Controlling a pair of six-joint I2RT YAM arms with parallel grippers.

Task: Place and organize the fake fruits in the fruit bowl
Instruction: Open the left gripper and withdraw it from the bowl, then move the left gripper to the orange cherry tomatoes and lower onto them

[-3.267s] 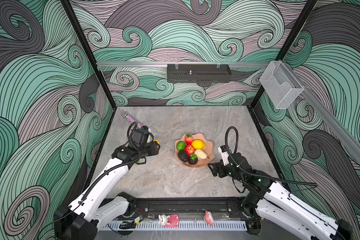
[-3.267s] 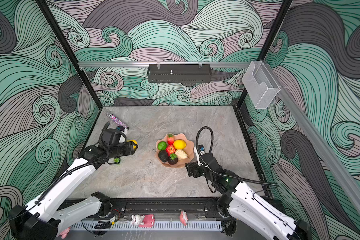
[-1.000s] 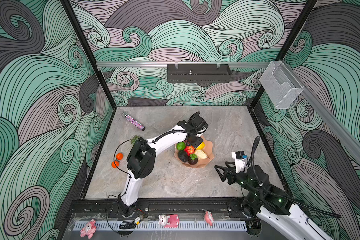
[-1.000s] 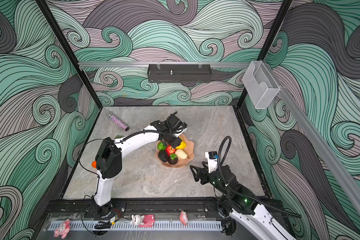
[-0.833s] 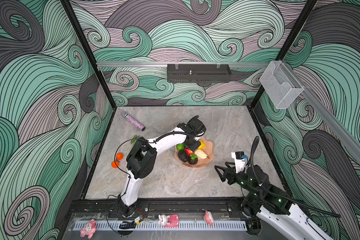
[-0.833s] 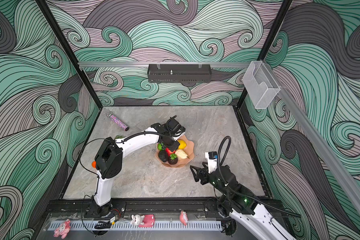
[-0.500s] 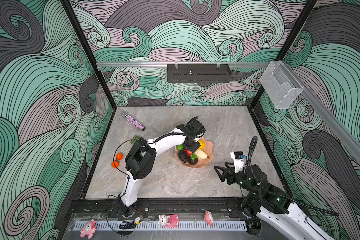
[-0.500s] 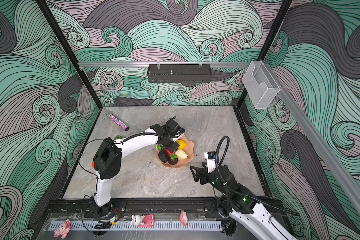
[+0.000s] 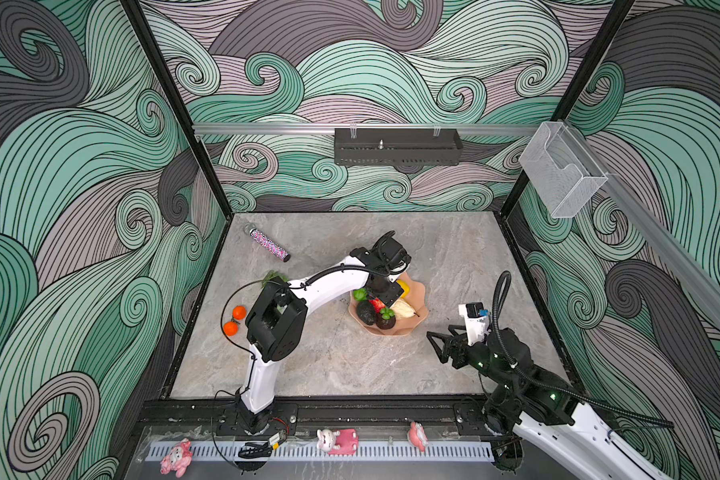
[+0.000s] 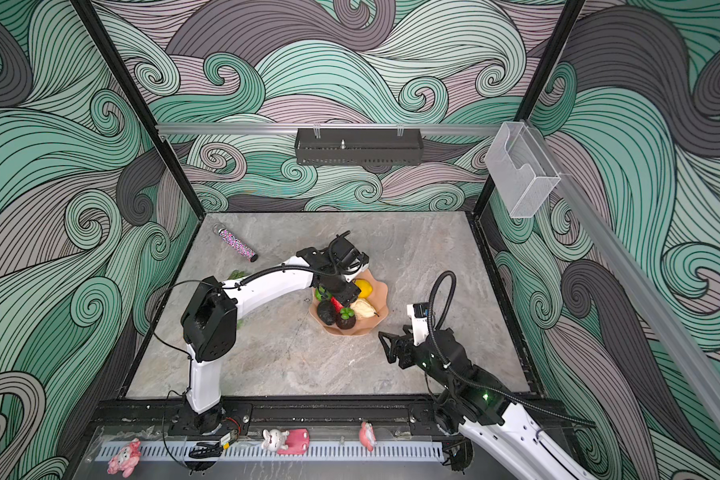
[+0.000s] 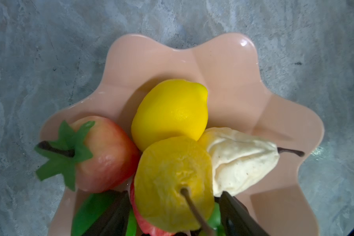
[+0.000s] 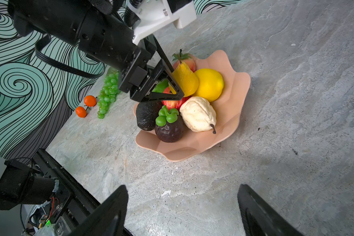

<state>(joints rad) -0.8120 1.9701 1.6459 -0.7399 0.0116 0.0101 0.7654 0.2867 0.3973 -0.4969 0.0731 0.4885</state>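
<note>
With my left gripper (image 11: 176, 193) spread wide either side of the yellow pear (image 12: 184, 78), perched stem-up on the heap in the fruit bowl (image 12: 229, 110), I could snag it while lifting and tip it onto the surface (image 12: 274, 163).

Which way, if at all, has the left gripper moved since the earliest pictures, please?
Yes: the left gripper swung rightward from left of the fruit bowl to directly over it.
</note>
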